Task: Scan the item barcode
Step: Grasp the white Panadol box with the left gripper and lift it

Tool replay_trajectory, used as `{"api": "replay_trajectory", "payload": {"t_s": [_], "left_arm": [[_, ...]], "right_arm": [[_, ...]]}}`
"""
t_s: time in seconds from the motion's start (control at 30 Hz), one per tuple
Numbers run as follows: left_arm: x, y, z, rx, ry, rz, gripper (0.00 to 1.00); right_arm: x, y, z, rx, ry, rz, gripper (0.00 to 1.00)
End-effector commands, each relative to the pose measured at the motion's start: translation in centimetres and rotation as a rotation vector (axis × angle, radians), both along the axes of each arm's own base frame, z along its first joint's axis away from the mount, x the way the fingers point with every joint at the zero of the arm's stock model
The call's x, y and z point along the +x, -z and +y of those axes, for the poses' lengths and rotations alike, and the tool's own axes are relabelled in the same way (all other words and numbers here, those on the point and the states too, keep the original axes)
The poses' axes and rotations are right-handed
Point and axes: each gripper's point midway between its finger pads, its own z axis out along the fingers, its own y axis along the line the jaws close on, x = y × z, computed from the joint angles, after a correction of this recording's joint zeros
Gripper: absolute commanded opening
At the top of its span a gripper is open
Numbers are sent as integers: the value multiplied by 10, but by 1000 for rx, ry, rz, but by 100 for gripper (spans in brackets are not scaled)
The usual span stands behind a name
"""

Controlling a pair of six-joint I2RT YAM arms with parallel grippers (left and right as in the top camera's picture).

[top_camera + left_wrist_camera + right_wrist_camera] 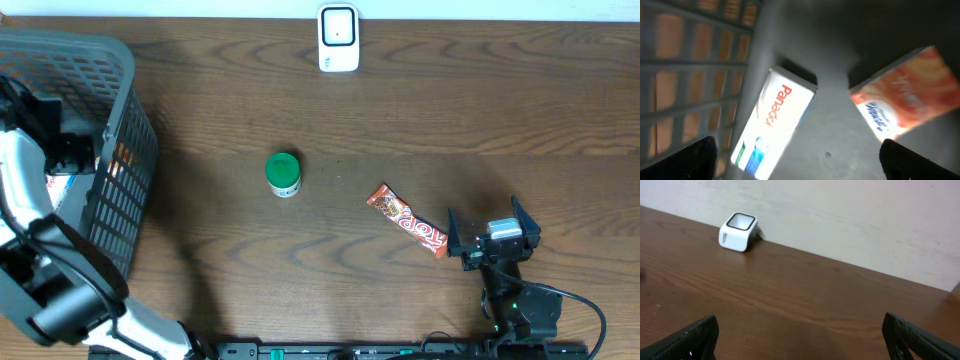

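Left arm [25, 190] is reaching down into the grey basket [120, 70] at the left end of the surface [450, 120]. The left jaws are standing released and wide. Both fingertips [697, 157] are showing at the lower corners of the wrist view, with nothing gripped between them.

On the basket floor a white Panadol box [774, 125] is lying on a broad face, set diagonally. An orange-and-white packet [905, 95] is lying to its right, apart from it. Judgement: the Panadol box is the item being picked.

The right jaws are also released and empty, near right, just beside the end of a red candy bar [408, 220]. A green-lidded jar [284, 174] is standing mid-surface. The white barcode scanner [338, 38] is sitting at the far edge, centre.

Notes for a good grasp:
- The box is lying left of the jaws' centre line, so the wrist is needing a shift left.
- The wrist should turn so the jaws span the box's narrow width, not its length.
- The basket wall is close on the left, so the left finger risks catching the mesh.
- No barcode is showing on the upper face, so another face will probably have to be turned to the scanner.
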Motion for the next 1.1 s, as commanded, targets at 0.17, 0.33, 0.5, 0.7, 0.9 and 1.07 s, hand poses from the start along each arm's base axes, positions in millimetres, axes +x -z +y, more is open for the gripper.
{"api": "replay_trajectory", "payload": {"t_s": [0.17, 0.33, 0.5, 0.7, 0.9, 1.07], "left_arm": [[-5, 62, 21, -7, 72, 126, 98], [-2, 77, 38, 21, 64, 123, 98], [-3, 78, 49, 48, 78, 118, 98], [-5, 79, 53, 15, 68, 87, 98], [-9, 98, 40, -111, 53, 68, 98], [-12, 114, 35, -157, 15, 81, 98]], "right_arm": [[0, 1, 2, 15, -7, 4, 99], [0, 1, 2, 15, -7, 4, 99], [0, 1, 2, 15, -7, 4, 99], [0, 1, 2, 15, -7, 4, 99], [0, 1, 2, 15, -7, 4, 99], [0, 1, 2, 15, -7, 4, 99]]}}
